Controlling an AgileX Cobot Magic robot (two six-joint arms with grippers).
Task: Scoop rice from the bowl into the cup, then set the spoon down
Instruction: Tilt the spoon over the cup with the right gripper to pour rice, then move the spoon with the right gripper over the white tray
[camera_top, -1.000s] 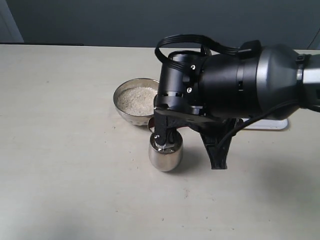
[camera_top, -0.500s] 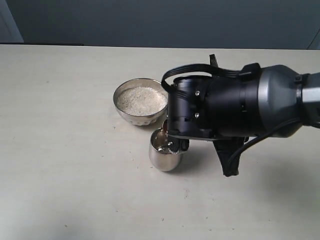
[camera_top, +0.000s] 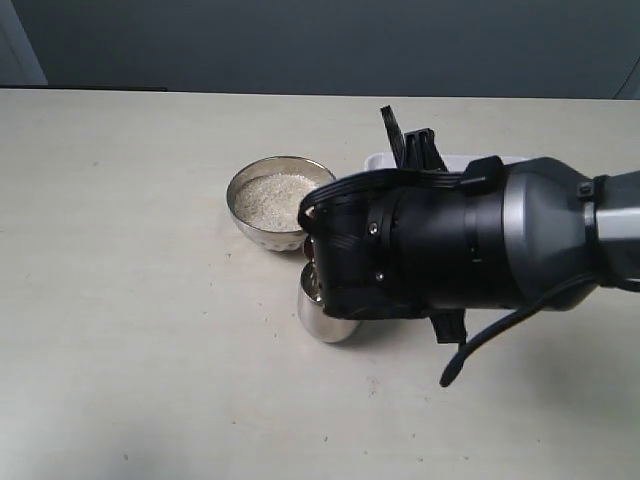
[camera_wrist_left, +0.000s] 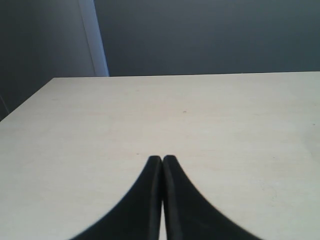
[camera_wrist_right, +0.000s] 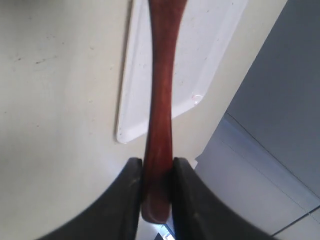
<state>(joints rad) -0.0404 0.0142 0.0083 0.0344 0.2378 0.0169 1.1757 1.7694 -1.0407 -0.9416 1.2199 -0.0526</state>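
The bowl (camera_top: 280, 200) sits at mid-table, with the white rice (camera_top: 272, 195) filling it. Just in front of it stands the steel cup (camera_top: 322, 318), mostly covered by my right arm (camera_top: 450, 250). In the right wrist view my right gripper (camera_wrist_right: 158, 162) is shut on the handle of the reddish-brown spoon (camera_wrist_right: 161, 95). The handle runs out over a white tray, and the spoon's head is out of frame. The exterior view hides the spoon behind the arm. My left gripper (camera_wrist_left: 162, 159) is shut on nothing, over bare table.
A white tray (camera_wrist_right: 210, 45) lies on the table behind the right arm, and its corner (camera_top: 372, 160) shows in the exterior view. A grey wall runs along the table's far edge.
My right wrist has rolled and shifted over the cup, hiding more of it. The tray's corner now shows behind the arm. Bowl and cup have not moved.
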